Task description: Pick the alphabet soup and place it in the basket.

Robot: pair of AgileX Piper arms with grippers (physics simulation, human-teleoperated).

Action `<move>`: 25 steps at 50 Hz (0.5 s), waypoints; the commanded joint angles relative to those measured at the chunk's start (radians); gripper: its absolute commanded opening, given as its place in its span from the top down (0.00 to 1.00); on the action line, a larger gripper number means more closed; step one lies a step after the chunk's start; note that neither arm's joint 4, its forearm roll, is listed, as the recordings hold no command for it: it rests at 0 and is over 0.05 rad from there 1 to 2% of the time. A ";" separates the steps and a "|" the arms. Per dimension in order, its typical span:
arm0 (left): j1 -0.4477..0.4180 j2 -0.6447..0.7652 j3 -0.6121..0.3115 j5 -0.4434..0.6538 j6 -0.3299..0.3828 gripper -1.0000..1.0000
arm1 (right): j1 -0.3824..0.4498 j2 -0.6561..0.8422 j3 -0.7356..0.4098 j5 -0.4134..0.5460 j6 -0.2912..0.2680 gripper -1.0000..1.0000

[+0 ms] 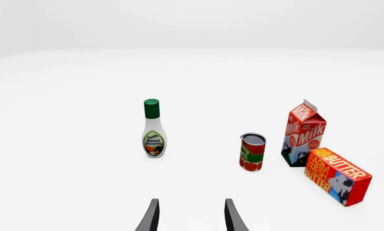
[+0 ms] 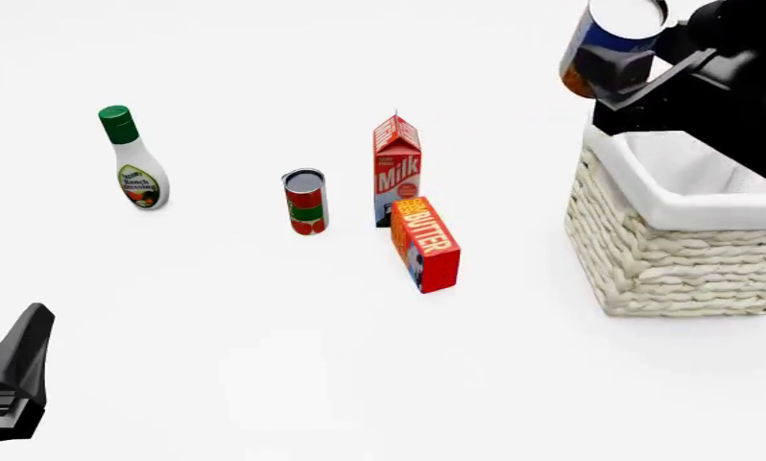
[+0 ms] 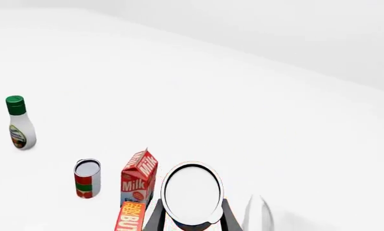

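Left wrist: left gripper (image 1: 190, 217) fingers were apart over bare counter (image 1: 63, 183); ranch bottle (image 1: 153, 129), red can (image 1: 251, 152), milk carton (image 1: 303, 134) and butter box (image 1: 337, 176) stood beyond.
Front: right gripper (image 2: 623, 60) fingers were clamped on the alphabet soup (image 2: 606, 41), held in the air above the basket (image 2: 671, 252) far-left rim; long axis tilted, silvery top up and toward the camera. Nothing lay between can and basket.
Right wrist: soup's top faced the lens, between the fingers (image 3: 155, 217); milk and butter just beside.
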 commanded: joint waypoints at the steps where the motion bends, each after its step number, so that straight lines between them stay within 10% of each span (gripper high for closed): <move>1: 0.000 0.000 0.000 0.000 0.000 0.00 | -0.098 -0.055 -0.004 0.043 0.003 1.00; 25: 0.000 0.000 0.000 0.000 0.000 0.00 | -0.301 -0.120 -0.035 0.155 -0.044 1.00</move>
